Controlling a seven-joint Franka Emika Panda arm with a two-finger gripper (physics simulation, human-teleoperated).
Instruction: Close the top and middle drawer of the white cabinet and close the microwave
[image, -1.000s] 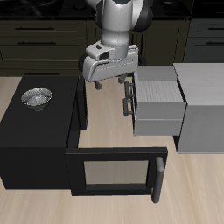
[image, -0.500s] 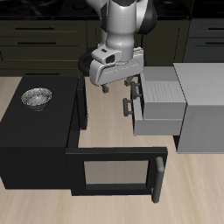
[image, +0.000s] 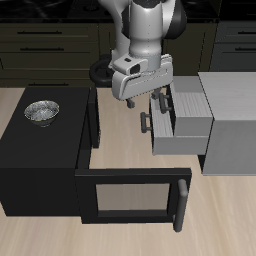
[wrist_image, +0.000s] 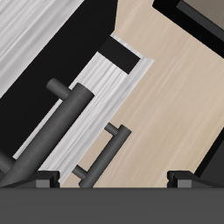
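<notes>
Pale grey-white and boxy, the white cabinet (image: 228, 120) stands on the wood-grain table (image: 120, 140) with a plain flat top. Two drawers project from its face toward the microwave: the top drawer (image: 190, 98) is only partly out, while the middle drawer (image: 180, 135) beneath it reaches further and shows a faintly streaked, brushed-looking surface. Each flat front carries a short dark bar handle on two stubby posts; in the wrist view the nearer top-drawer handle (wrist_image: 57, 127) is a thick dark cylinder and the middle-drawer handle (wrist_image: 103, 150) a thinner bar below it.

The gripper (image: 143, 98), a light grey block with short dark fingers, hangs just in front of the top drawer's front. Its fingers stand moderately apart and clasp nothing; the dark fingertips (wrist_image: 191, 178) show wide of each other in the wrist view.

The microwave (image: 45, 165) is a large matte black box nearer the table's front edge. Its black-framed door (image: 135, 197), with grey glass window and dark bar handle, is swung wide open. A ribbed metallic bowl (image: 42, 111) sits on its top.
</notes>
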